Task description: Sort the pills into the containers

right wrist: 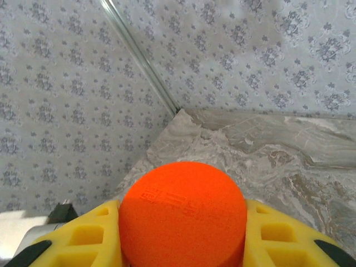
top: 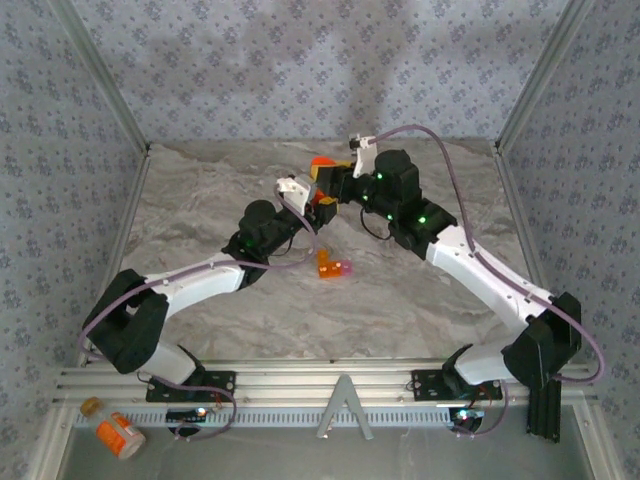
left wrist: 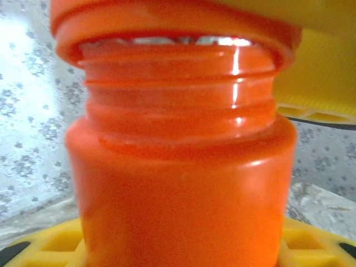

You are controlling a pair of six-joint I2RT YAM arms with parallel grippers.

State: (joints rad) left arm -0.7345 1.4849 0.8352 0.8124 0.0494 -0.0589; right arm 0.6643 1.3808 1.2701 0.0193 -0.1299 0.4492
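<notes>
Just beyond the small box point(top: 333, 265), our left gripper point(left wrist: 183, 253) held the pill bottle point(left wrist: 183, 183), jaws half-spread round it; the right gripper point(right wrist: 183, 245) pinched the cap point(right wrist: 183, 214) tight — we judged a straight lift best, bottle kept steady.

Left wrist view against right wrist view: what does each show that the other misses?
Left wrist: the pill bottle's threaded neck and body side-on, in the left gripper, cap sitting above the exposed threads. Right wrist: the cap's flat top, in the right gripper, and the enclosure's corner post. Both: the orange cap, patterned wall, marbled table.
</notes>
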